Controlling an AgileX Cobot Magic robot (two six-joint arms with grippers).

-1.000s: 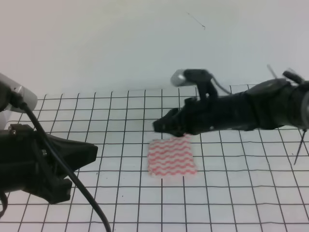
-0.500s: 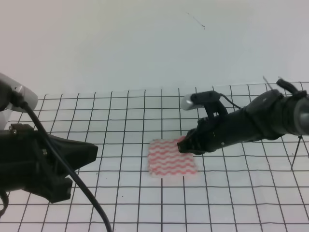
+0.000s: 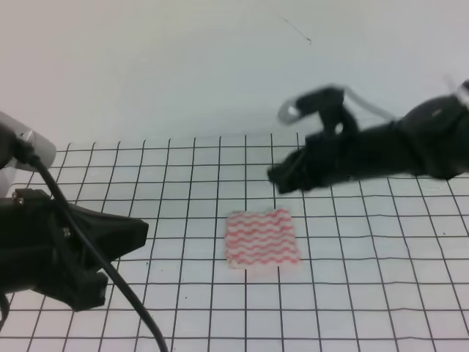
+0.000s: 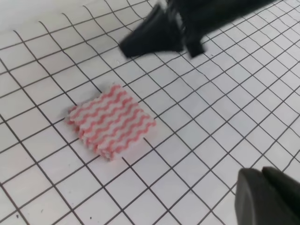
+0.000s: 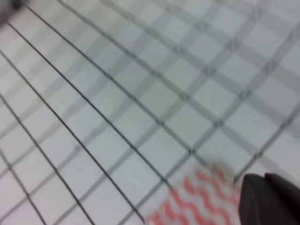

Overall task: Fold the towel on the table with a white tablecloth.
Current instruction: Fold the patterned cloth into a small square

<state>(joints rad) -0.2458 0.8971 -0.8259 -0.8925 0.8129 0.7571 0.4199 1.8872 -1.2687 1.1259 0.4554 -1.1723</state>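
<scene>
Exterior high view: the towel (image 3: 261,238) is seen lying flat and compact near the middle of the white tablecloth (image 3: 366,293), a roughly square folded pad with red-pink and white wavy stripes, its edges sitting slightly askew to the black grid. Open gridded cloth is seen on all four sides of it, widest toward the left and the right. The right gripper (image 3: 277,178) is held above the cloth just beyond the towel's far right corner, apart from it; it is motion-blurred, and whether its tips are parted or closed cannot be told. The left gripper (image 3: 135,233) is parked low at the left, well apart from the towel, a matte black wedge with a thick cable draped across it; its state cannot be told either. The table (image 3: 168,147) is bounded at the back by a plain pale wall. Left wrist view: the towel (image 4: 111,121) is shown as a thin layered pad with soft, slightly ragged edges, empty squares all round; the dark right gripper (image 4: 126,46) hangs beyond it, clear of the cloth. Right wrist view: heavily blurred; only grid lines and a corner of the towel (image 5: 197,199) at the lower edge are made out, beside a dark finger (image 5: 267,199).
</scene>
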